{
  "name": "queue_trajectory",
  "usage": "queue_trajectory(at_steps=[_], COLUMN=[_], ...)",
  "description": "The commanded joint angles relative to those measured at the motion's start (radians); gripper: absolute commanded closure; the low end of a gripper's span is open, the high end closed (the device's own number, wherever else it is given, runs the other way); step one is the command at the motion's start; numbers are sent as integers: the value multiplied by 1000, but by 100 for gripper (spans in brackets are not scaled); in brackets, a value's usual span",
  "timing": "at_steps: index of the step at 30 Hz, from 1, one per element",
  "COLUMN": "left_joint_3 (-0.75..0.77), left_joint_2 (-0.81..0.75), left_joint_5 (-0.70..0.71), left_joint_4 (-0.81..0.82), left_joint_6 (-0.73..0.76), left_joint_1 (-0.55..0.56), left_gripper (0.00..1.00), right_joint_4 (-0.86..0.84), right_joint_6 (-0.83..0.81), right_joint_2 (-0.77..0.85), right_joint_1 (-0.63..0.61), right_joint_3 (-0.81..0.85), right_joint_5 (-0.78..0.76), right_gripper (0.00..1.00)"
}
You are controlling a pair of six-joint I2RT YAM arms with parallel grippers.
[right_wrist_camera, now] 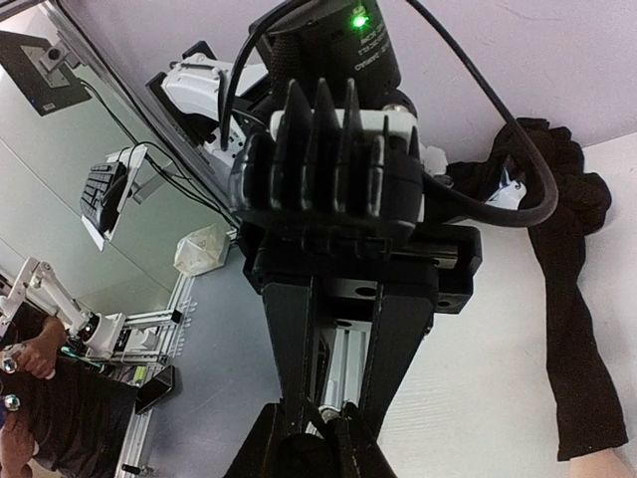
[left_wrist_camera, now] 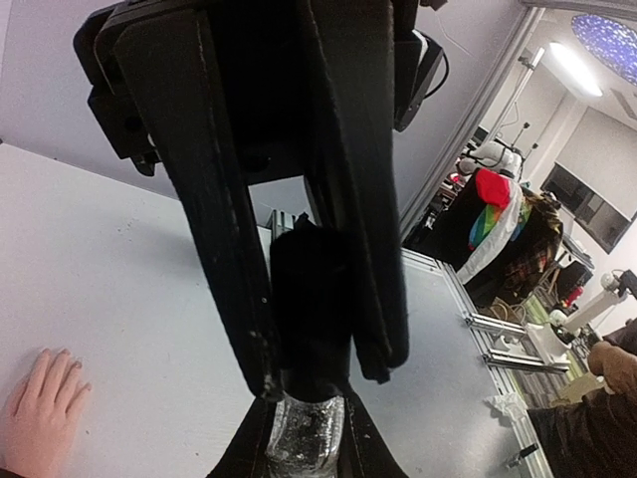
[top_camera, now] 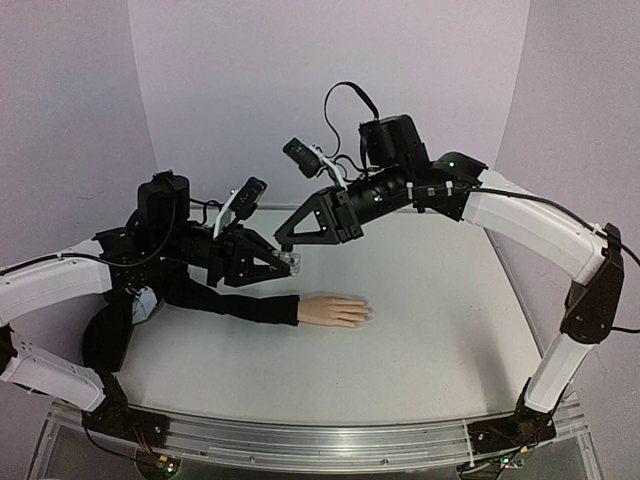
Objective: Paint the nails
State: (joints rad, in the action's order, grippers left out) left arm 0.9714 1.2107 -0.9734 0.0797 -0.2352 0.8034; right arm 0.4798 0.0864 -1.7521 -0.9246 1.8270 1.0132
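Observation:
A pale mannequin hand (top_camera: pixel 335 310) lies palm down on the table, extending from a long black sleeve (top_camera: pixel 225 300). Its nails (top_camera: pixel 366 312) are too small to make out; the hand also shows in the left wrist view (left_wrist_camera: pixel 40 413). My left gripper (top_camera: pixel 288 264) is shut on a small clear glittery polish bottle (left_wrist_camera: pixel 304 438), held above the sleeve, left of the hand. My right gripper (top_camera: pixel 283 240) meets it from the right and is shut on the bottle's black cap (left_wrist_camera: pixel 309 309). In the right wrist view my right gripper (right_wrist_camera: pixel 311 438) pinches the dark cap (right_wrist_camera: pixel 309 466).
The sleeve (right_wrist_camera: pixel 567 329) bunches into a black heap at the table's far left. The white table (top_camera: pixel 430 330) has purple walls behind and to the sides, and a metal rail (top_camera: pixel 330 440) along its near edge.

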Motion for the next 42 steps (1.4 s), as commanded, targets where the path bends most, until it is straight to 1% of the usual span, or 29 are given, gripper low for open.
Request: queue_trajectory(at_steps=[1,2,4,6,7,8,9,10,11,13,14,16,18,19,20,22,23,26,27,28,32,34,35,36,38,40,42], left_joint_3=[49,49,57,83,105,126,150,173,196,221,218,197,183,171,157,126,103,41,23,5,-18,-12,-6,1,21,36,52], left_joint_2=[-31,-37,-46,-32,-11,13,46,74,105,149,159,160,157,151,142,119,101,46,29,11,-32,-45,-48,-49,-46,-37,-24], left_joint_5=[270,343,554,787,936,1075,1176,1258,1294,1307,1301,1263,1212,1183,1145,1055,1007,797,723,659,382,245,203,150,83,26,-11], left_joint_4=[70,70,57,20,-1,-15,-26,-40,-47,-40,-24,9,15,15,16,22,26,39,40,40,32,31,34,35,39,43,46], left_joint_6=[-5,-6,-13,8,4,1,-3,-1,8,17,14,10,9,13,21,33,43,67,74,82,92,88,81,75,62,51,41], left_joint_1=[-4,-4,-5,-5,-5,-5,-5,-6,-5,-4,-3,-4,-4,-4,-4,-3,-3,-4,-4,-3,-4,-4,-4,-4,-4,-4,-4], left_gripper=[100,100,100,100,100,100,100,100,100,100,100,100,100,100,100,100,100,100,100,100,100,100,100,100,100,100,100], right_joint_4=[-51,-64,-90,-108,-111,-101,-73,-22,32,96,116,125,126,126,126,125,125,123,121,120,73,41,30,23,11,2,-12], right_joint_6=[31,40,66,115,159,213,260,339,418,478,493,494,466,445,426,399,383,284,238,193,43,13,5,1,-6,-7,15], right_joint_2=[17,19,23,18,9,-5,-27,-44,-70,-123,-145,-172,-178,-173,-162,-128,-104,-34,-7,20,122,152,155,156,147,126,91], right_joint_1=[-18,-20,-24,-34,-45,-65,-93,-131,-160,-209,-229,-245,-245,-243,-237,-209,-196,-155,-143,-132,-73,-41,-28,-15,-4,-3,-2], right_joint_3=[-27,-44,-82,-109,-111,-97,-76,-53,-16,70,113,158,186,192,193,184,173,115,92,71,-46,-89,-94,-96,-80,-54,-20], right_joint_5=[9,-15,-94,-241,-380,-575,-774,-1030,-1190,-1353,-1405,-1429,-1415,-1403,-1381,-1287,-1242,-1105,-1044,-971,-631,-484,-396,-306,-181,-91,-23], right_gripper=[100,100,100,100,100,100,100,100,100,100,100,100,99,94,86,69,63,40,34,32,26,26,27,28,31,36,48])
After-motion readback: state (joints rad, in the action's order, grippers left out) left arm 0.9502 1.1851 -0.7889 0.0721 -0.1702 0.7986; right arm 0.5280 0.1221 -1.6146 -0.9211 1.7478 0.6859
